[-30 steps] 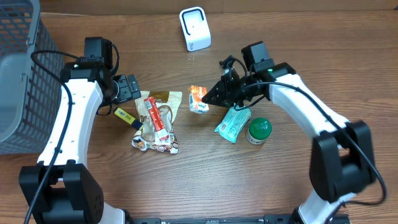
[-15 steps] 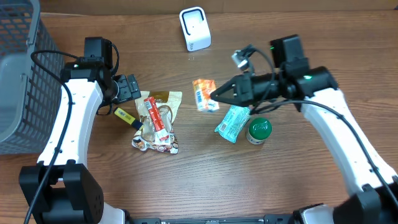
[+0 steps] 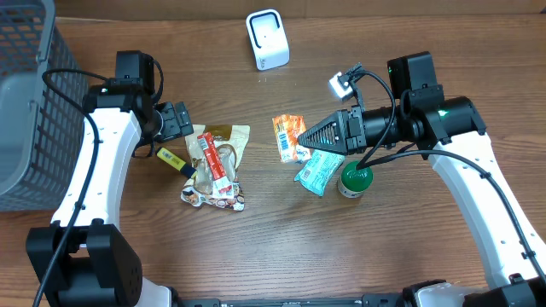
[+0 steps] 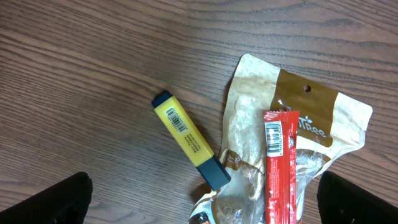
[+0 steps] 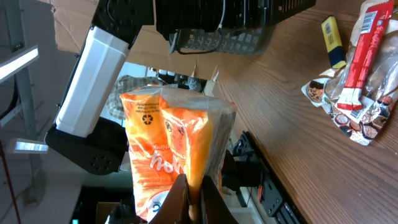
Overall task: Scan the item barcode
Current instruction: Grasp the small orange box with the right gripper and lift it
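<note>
Orange packet (image 3: 290, 137): now lifted and turned, barcode side up.
Right gripper (image 3: 310, 138): clamped on it.
Left gripper (image 3: 178, 119): fully open, empty.
Scanner (image 3: 267, 38): well apart; scan not done.

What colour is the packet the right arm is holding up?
Orange, with white lettering. The right wrist view shows the packet best.

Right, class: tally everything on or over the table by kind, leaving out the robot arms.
Soft packs: 4 (orange packet in the right fingers, teal packet, tan pouch, red wrapper)
Highlighter: 1
Jar: 1
Scanner: 1
Basket: 1
Total: 8
</note>
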`<act>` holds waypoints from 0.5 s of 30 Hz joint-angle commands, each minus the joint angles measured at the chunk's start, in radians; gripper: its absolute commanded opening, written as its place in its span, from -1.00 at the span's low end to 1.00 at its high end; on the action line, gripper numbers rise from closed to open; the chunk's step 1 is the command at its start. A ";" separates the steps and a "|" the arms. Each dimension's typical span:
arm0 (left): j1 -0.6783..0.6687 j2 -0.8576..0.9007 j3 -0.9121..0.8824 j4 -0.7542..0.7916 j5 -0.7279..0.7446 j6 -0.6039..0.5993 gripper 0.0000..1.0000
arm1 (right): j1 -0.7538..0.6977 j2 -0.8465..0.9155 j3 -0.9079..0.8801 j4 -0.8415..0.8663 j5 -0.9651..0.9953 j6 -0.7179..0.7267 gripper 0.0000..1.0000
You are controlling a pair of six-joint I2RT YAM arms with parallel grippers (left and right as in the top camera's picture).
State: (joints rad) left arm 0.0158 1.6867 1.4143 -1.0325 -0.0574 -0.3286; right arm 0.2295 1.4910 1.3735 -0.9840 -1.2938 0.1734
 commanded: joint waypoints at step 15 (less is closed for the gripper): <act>0.003 -0.013 0.011 0.001 -0.005 0.023 1.00 | 0.000 -0.019 0.021 -0.037 0.401 -0.026 -0.93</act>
State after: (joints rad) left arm 0.0158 1.6867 1.4143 -1.0325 -0.0574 -0.3286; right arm 0.2298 1.4910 1.3735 -1.0122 -1.0874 0.1574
